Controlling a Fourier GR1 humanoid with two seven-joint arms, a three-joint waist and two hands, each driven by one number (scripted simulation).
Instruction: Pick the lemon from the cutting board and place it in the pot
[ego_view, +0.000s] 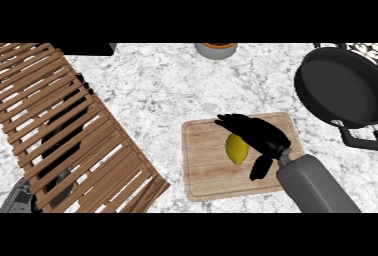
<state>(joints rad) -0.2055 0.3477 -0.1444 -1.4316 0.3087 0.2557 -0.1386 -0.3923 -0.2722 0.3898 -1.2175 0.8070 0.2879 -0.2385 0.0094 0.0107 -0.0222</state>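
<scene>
Pot (336, 90) at far right of the worktop (162, 85); cutting board (214, 165) nearer, centre-right. Right hand (255, 131) hovers over the board, fingers (229, 120) spread, holding nothing. The lemon (236, 150) lies directly beneath, long axis near-to-far.

A slatted wooden rack (70, 135) lies left; a jar (216, 50), perhaps, stands at the far edge.

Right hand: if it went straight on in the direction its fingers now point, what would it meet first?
The right hand points up and left over the cutting board, beside the lemon. Straight on, past the board's corner, lies bare marble counter, then the slatted wooden rack. Its height above the board is unclear.
</scene>
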